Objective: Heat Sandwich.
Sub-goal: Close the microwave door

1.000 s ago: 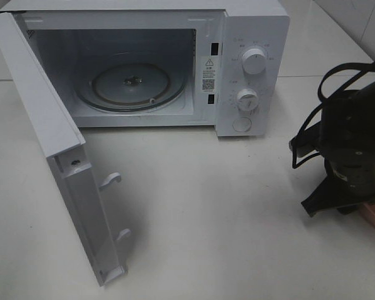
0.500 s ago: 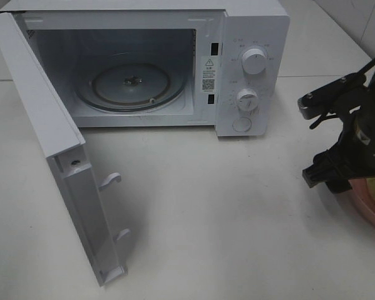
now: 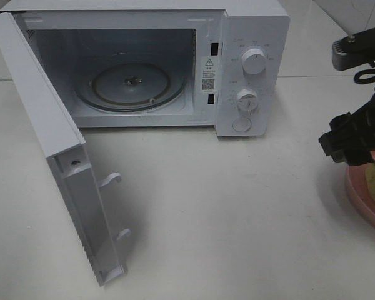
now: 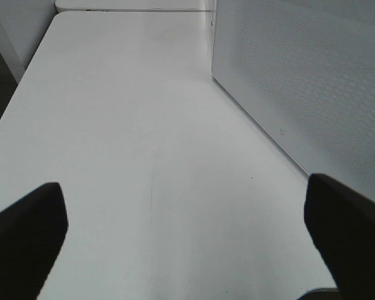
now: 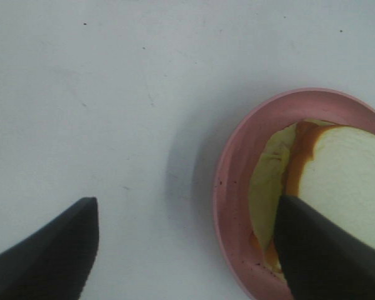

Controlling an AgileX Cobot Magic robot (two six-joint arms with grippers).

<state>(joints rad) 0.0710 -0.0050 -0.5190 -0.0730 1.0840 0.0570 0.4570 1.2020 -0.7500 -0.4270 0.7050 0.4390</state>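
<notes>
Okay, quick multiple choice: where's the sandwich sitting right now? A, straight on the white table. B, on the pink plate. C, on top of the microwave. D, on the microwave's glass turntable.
B: the sandwich lies on the pink plate beside the right tool, while the microwave turntable is bare.

Microwave point(image 3: 144, 62) at back left, door point(image 3: 56, 156) swung leftward, sandwich point(image 5: 337, 181) on plate point(image 5: 234, 187) far right

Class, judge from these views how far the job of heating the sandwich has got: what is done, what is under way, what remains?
Done: the microwave door stands open, its turntable bare. Under way: the right gripper, jaws open, hangs over the pink plate where the sandwich lies, gripping nothing. The left gripper is open over bare table. Left: pick up the sandwich, place it inside, close the door, start heating.
</notes>
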